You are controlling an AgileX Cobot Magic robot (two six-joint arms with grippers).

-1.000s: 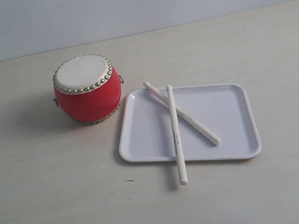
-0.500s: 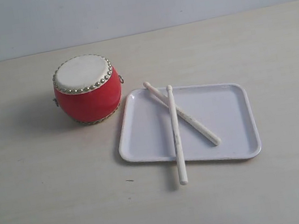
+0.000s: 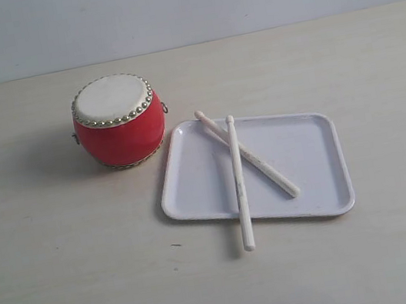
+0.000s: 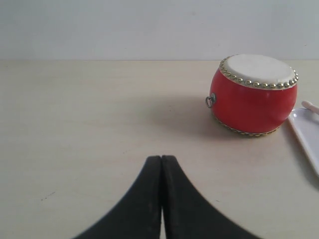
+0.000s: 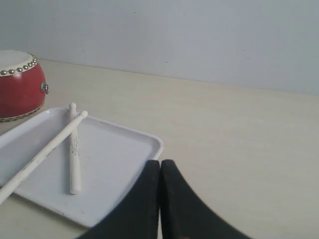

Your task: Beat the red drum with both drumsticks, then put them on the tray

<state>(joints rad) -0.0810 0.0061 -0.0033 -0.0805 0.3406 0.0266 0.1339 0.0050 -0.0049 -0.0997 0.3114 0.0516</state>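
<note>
Red and glossy, the red drum (image 3: 119,123) stands upright on the tabletop (image 3: 70,291), its cream skin facing up inside a ring of brass studs, and a small metal ring shows on its side. Just to its right in the exterior view lies the tray (image 3: 308,154), flat and white, with its far-left corner nearest the drum's base; I see a thin strip of tabletop between them.

Both drumsticks are on the tray and cross near their far ends. The diagonal drumstick (image 3: 265,170) has its rounded tip poking out over the tray's far-left rim toward the drum, and its other end rests inside the tray. The straight drumstick (image 3: 241,200) runs toward the camera, lies over the diagonal one where they meet, and passes over the near rim, so its near end hangs out above the tabletop.

From the left wrist view I see the left jaws pressed flat together with nothing between them, high over bare tabletop, with the drum well ahead of them and a sliver of the tray's edge beside it. From the right wrist view the right jaws are likewise closed tight on nothing, near a corner of the tray, with the crossed sticks and part of the drum beyond. A plain pale wall (image 3: 178,4) backs the tabletop.
</note>
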